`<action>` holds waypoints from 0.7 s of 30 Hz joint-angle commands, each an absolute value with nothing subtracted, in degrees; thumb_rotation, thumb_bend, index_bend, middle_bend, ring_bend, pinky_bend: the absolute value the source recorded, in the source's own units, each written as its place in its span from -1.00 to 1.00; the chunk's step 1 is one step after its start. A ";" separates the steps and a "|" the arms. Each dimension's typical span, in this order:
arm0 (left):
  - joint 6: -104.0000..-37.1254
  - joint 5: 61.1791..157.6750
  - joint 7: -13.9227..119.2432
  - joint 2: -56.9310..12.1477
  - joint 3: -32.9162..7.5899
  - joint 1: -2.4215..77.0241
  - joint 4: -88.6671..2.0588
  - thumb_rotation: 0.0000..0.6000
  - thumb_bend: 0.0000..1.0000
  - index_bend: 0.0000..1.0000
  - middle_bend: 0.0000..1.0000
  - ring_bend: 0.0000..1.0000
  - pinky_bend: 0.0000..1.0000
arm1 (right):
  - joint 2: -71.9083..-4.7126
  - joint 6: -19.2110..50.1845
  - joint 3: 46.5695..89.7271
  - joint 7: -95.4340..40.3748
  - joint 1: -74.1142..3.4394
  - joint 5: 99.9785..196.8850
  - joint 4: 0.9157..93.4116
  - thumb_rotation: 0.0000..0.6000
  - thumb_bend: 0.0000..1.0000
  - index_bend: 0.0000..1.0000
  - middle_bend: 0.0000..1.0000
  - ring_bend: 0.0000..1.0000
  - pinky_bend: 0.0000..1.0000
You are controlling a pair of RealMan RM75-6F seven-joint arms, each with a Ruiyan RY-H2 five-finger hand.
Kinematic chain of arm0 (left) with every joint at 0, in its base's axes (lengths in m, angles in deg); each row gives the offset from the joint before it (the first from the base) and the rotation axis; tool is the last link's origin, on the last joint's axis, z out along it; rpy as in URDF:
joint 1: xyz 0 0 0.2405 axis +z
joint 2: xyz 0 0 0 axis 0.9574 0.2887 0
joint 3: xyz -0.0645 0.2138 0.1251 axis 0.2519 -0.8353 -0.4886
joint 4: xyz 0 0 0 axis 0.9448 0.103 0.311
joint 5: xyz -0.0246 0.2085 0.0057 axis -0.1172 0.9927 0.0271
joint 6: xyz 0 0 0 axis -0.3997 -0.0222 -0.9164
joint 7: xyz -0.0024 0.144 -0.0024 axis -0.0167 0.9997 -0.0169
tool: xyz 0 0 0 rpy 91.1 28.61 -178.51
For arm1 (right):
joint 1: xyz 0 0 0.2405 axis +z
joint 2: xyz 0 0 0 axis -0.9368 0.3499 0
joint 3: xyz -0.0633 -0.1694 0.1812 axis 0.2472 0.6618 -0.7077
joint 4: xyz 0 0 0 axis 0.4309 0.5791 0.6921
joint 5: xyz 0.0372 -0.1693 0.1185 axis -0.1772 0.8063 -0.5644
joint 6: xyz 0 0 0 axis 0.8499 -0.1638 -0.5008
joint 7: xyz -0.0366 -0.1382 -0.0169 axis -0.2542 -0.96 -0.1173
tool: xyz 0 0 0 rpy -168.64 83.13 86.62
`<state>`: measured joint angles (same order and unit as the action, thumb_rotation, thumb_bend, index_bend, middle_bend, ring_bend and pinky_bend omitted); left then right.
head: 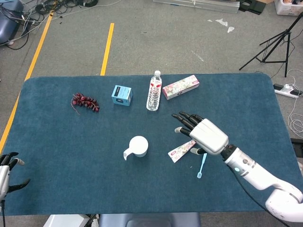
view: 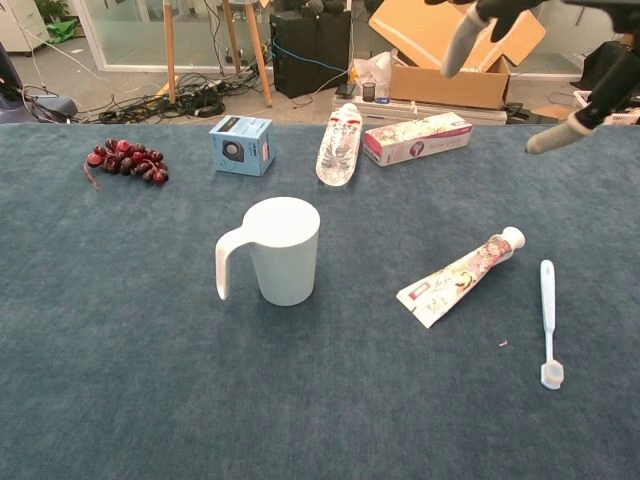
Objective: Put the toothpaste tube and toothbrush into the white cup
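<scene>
There, toothpaste tube (head: pixel 182 150) under the right hand (head: pixel 204 135) (fingers spread, empty), white cup (head: pixel 138 146) nearby.

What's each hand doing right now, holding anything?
Left hand: open, holding nothing, at the table's near-left edge.
Right hand: open, fingers spread, holding nothing, over the toothpaste tube.
</scene>
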<state>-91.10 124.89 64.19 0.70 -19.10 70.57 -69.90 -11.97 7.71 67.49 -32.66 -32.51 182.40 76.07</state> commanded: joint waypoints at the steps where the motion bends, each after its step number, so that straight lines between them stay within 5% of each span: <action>1: -92.29 124.13 64.56 1.23 -19.01 71.58 -70.56 1.00 -1.00 -0.14 -0.53 -0.59 -0.51 | -14.81 5.07 67.18 -32.97 -29.97 180.93 74.52 1.00 -1.00 -0.33 -0.93 -1.00 -0.52; 21: -95.55 124.00 64.22 1.41 -19.26 74.87 -69.64 1.00 -1.00 -0.08 -0.49 -0.59 -0.49 | -25.96 -0.46 69.31 -29.43 -20.15 181.83 64.71 1.00 -0.99 -0.28 -1.00 -1.00 -0.64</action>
<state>-95.76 123.45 64.79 1.61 -19.20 75.00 -70.22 -25.72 -0.35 69.18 -29.36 -20.39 181.73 64.89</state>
